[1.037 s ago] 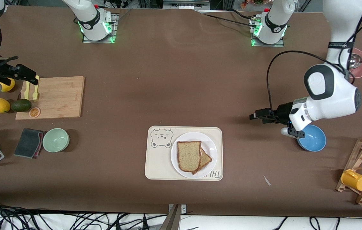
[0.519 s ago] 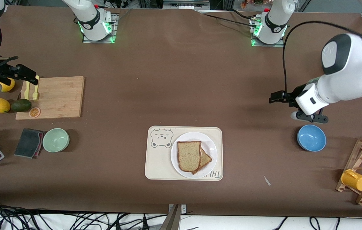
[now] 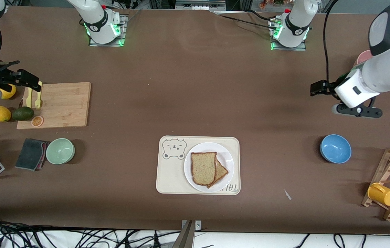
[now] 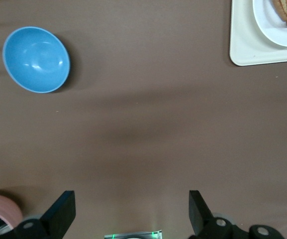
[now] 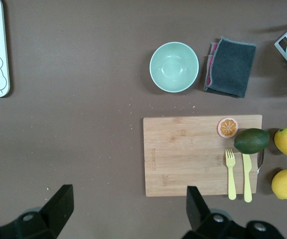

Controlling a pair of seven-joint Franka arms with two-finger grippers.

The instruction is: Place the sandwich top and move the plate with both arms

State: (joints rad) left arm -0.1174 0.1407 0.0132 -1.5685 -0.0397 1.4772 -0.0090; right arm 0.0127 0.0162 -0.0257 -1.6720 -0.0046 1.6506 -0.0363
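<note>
Front view shows the roughly square, light brown wholemeal bread slice that serves as the sandwich top (image 3: 203, 167) already lying on a second slice (image 3: 221, 171), whose corner peeks out from beneath it, both on the round plain white plate (image 3: 191, 179). The plate rests on a cream rectangular tray printed with a bear face (image 3: 167, 172), on the brown table (image 3: 195, 96) near the camera's edge and midway between the two arms' ends. Judging by this layout, the placing step looks done and the two-arm plate move is what remains. To do it well, each gripper would need to come in low at its own side of the plate's rim, take hold at the same height, and lift in step so the stacked bread does not slide. The left gripper (image 3: 318, 88) hangs in the air over bare table toward the left arm's end, well apart from the plate, beyond a round blue bowl (image 3: 335, 148); its two black fingers (image 4: 61, 211) are spread wide and hold nothing, as the left wrist view confirms. The right gripper (image 3: 26, 81) hovers over the edge of a pale wooden cutting board (image 3: 62, 105) at the right arm's end, waiting, fingers (image 5: 58, 201) likewise spread and empty.
</note>
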